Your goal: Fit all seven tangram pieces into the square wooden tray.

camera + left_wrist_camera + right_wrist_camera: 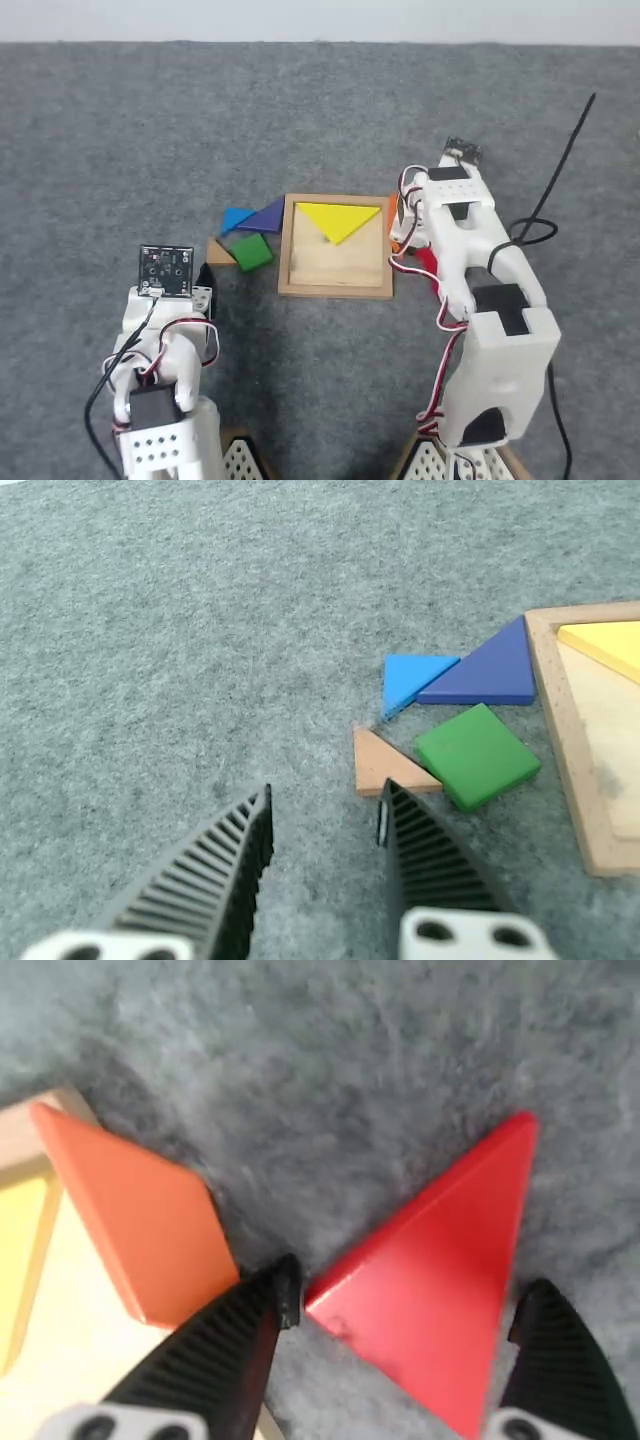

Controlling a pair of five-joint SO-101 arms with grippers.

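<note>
A: What could be spoiled here?
B: The red triangle [430,1290] could be pinched on slanted edges and twisted aside; the orange parallelogram [135,1225] just beside it could be knocked.
A: And the jaws?
B: The right jaws are spread, with the triangle lying between them on the bench [100,120]; the left jaws are parted, empty.

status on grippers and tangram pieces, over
Left gripper open, empty. Right gripper open astride red triangle. Yellow triangle in tray. Orange piece close beside red one.

Matt pale-wood tray [335,291], smooth satin-painted red triangle [430,1280], fuzzy grey cloth [300,110].
</note>
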